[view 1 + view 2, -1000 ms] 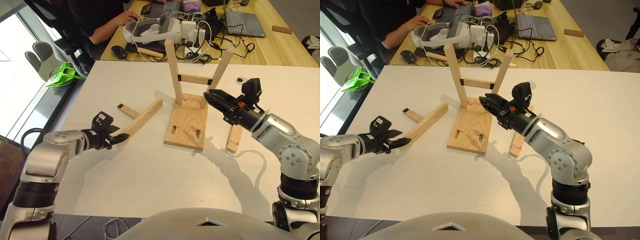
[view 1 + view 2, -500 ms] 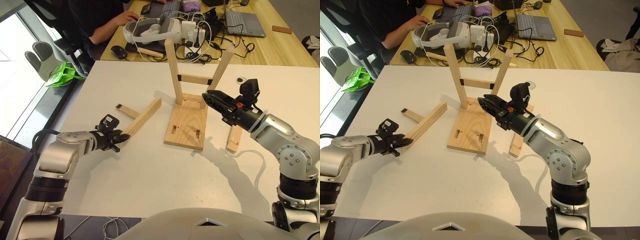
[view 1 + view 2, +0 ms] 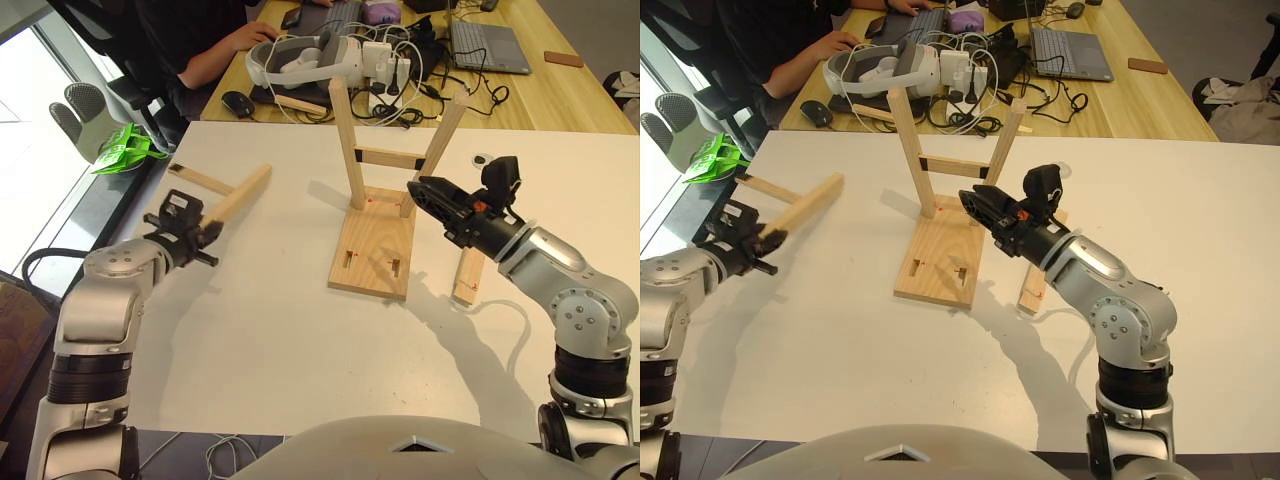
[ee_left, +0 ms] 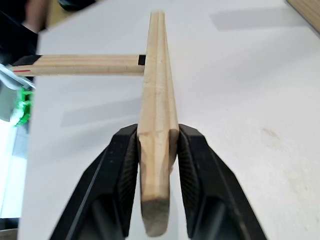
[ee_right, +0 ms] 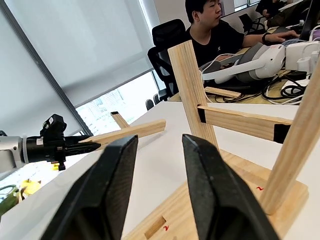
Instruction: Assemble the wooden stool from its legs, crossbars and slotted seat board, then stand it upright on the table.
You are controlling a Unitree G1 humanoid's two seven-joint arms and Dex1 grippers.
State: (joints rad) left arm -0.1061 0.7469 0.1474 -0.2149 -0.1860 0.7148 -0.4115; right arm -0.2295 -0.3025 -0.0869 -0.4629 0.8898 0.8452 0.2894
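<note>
Wooden stool, half-assembled: seat board (image 3: 373, 244) inverted, leg pair (image 3: 346, 140) slotted. Left gripper (image 3: 203, 230), board's 9 o'clock, clenched on second leg frame (image 3: 232, 198), presumably for insertion; right gripper (image 3: 422, 190), 2 o'clock, spread.

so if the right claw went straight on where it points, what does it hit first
Probably the left upright leg on the seat board, framed by the right claw; depth unclear.

Left hand (image 4: 157, 139) clamps a wooden leg (image 4: 158, 90); crossbar (image 4: 82, 65) seemingly joined at far end.
</note>
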